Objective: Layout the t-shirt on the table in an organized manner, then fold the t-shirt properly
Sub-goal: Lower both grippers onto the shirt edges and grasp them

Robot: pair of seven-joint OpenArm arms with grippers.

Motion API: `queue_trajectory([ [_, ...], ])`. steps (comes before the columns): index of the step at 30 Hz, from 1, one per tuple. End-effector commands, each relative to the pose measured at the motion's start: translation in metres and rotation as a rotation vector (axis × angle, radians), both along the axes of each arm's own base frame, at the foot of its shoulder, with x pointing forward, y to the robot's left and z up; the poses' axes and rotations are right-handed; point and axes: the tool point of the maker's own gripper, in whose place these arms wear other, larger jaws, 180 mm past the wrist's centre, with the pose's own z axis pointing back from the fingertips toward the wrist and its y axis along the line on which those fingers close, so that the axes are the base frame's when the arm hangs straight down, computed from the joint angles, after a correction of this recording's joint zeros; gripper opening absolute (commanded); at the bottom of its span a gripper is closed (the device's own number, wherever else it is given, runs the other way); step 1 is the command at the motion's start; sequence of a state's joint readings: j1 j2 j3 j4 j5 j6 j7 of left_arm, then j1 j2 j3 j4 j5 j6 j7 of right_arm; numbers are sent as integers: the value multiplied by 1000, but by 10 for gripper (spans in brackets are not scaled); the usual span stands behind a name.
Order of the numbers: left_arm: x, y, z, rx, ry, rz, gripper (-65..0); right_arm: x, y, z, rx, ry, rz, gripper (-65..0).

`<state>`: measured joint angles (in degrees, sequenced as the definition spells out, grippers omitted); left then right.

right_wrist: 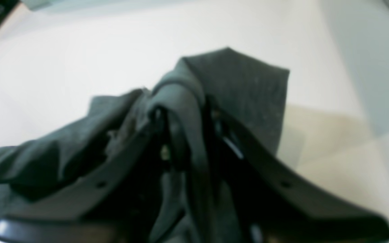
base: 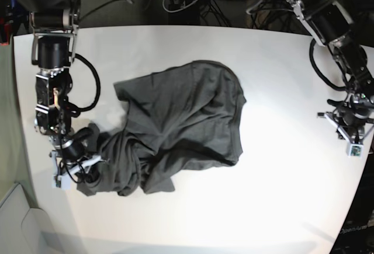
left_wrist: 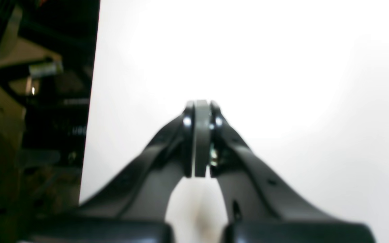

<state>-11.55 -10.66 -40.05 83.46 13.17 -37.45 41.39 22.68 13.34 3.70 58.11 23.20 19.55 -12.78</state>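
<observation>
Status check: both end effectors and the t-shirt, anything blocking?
Left end effector shut, empty, over bare table. Right end effector has t-shirt fabric between its fingers. Shirt crumpled, unfolded. No obstructions.

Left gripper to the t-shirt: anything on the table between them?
Nothing. Base view shows only bare white table between the left gripper and the t-shirt.

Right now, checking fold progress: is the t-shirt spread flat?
No. The t-shirt lies crumpled on the table, one bunched end at the right gripper.

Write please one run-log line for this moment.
t-shirt: crumpled on table | right gripper: cloth between jaws | left gripper: shut, empty, away from shirt
</observation>
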Motion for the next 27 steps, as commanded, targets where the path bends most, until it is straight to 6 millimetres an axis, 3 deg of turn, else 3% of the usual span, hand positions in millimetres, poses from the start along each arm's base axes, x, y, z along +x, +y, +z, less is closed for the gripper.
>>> queue_trajectory([
  [1, 11, 0, 19, 8, -65, -14, -645, 14, -6, 28, 12, -80, -13, -509],
  [3, 5, -16, 7, -23, -27, -13, -644, 13, -10, 23, 9, -67, -18, -474],
  [5, 0, -30, 7, -34, 10, -6, -644, 11, -20, 22, -11, -61, -28, -451],
  [8, 8, -83, 11, -100, 4, -85, -615, 10, -27, 24, -18, -62, -35, -423],
  [13, 20, -195, 31, -219, -43, -315, -453, -9, -73, 17, 10, -54, -151, -357],
  [16, 23, -240, 28, -287, -36, -398, -337, -17, -86, 23, 9, -74, -184, -327],
  [17, 22, -250, 23, -312, -23, -410, -301, -20, -90, 26, 4, -83, -193, -321],
  [23, 21, -269, -25, -419, 58, -422, -54, -47, -102, 53, -42, -168, -219, -313],
  [27, 18, -284, -53, -485, 105, -432, -10, -58, -96, 67, -76, -206, -199, -313],
])
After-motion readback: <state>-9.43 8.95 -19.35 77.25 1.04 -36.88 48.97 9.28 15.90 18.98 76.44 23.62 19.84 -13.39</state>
